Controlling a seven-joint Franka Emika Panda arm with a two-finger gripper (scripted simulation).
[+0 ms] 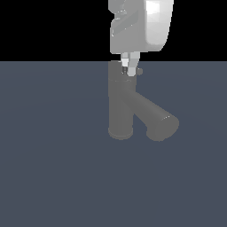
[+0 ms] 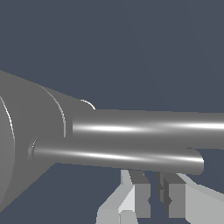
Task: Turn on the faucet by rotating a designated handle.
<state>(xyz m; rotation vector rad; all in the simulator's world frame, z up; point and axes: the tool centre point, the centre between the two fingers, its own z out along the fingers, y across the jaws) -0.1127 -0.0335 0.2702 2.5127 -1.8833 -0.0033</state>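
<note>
The matte grey faucet [image 1: 120, 102] stands upright, its thick spout [image 1: 156, 119] slanting down toward the exterior view's right. My white gripper [image 1: 129, 70] hangs in front of the top cap, fingertips down at cap height. A small nub of the handle [image 1: 140, 71] shows just beside the fingers. In the wrist view the faucet body [image 2: 26, 131] fills one side, with the thick spout [image 2: 153, 127] and the slimmer handle rod [image 2: 118, 157] running alongside it. My gripper [image 2: 155, 199] sits close beside the rod, jaws drawn together with only a narrow slit, nothing between them.
A flat blue-grey floor [image 1: 53, 168] spreads around the faucet, with a black background behind it. No other objects show.
</note>
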